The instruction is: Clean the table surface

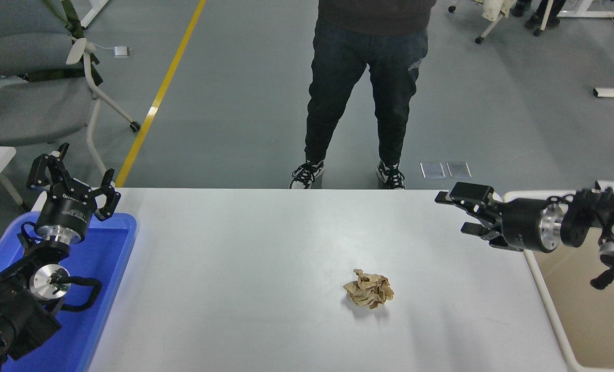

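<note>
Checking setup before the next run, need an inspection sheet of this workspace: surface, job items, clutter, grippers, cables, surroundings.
Surface: the table surface is white and bare apart from one item.
Job's things: crumpled brown paper ball lies right of centre, touching nothing else.
Clutter: nothing seen beyond the paper ball.
Grippers: left gripper open, parked over the far end of the blue tray; right gripper open, pointing left over the table's far right corner, apart from the paper ball.
Cables: black cable loops on each arm's wrist; none on the table.
Surroundings: beige tub at the right edge; a person standing at the far side; grey chair far left.
</note>
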`<state>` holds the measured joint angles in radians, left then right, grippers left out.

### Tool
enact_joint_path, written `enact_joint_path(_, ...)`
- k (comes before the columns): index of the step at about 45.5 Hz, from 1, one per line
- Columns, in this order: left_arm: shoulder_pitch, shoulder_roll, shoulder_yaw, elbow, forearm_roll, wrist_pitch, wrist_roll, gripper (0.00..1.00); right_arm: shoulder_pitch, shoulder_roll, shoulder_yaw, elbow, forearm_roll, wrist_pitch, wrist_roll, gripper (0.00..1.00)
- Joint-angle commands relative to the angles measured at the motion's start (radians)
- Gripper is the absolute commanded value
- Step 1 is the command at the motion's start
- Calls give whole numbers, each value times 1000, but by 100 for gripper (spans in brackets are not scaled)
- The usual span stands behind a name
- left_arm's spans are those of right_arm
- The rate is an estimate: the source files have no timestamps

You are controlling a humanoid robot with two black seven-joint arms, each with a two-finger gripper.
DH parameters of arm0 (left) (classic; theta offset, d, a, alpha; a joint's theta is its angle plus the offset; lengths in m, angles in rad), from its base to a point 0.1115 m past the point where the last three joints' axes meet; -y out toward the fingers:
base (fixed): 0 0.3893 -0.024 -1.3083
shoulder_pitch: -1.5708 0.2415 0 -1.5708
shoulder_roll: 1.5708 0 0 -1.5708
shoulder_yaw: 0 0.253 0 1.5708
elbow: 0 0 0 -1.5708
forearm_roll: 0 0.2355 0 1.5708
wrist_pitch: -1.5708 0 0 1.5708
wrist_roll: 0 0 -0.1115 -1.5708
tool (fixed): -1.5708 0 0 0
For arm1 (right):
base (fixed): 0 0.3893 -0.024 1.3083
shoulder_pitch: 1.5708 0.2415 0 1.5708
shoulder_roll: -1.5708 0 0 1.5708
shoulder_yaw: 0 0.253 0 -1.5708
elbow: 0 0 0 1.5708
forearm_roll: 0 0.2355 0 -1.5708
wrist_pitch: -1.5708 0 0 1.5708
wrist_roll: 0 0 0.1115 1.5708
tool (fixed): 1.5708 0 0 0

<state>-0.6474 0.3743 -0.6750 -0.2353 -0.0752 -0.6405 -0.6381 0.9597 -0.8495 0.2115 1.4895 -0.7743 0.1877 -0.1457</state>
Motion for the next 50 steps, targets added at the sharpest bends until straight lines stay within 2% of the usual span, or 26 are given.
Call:
enact_joint_path(1,0,0,0,1,0,1,0,100,192,157,-236,-43,-54,-24,-15,98)
enact_joint_path(15,0,0,0,1,0,-1,0,100,231,384,-385,-138,-83,-24,-25,98)
enact_joint_path(21,0,0,0,1,0,1,0,100,229,466,-472,-160,-233,-65,-51,97)
enact_joint_path(36,-2,0,0,1,0,-1,0,100,102,559,-518,-261,-471,-275,-68,98)
enact_joint_path(50,0,0,0,1,0,-1,0,100,60,564,-518,-298,-482,-330,-68,98)
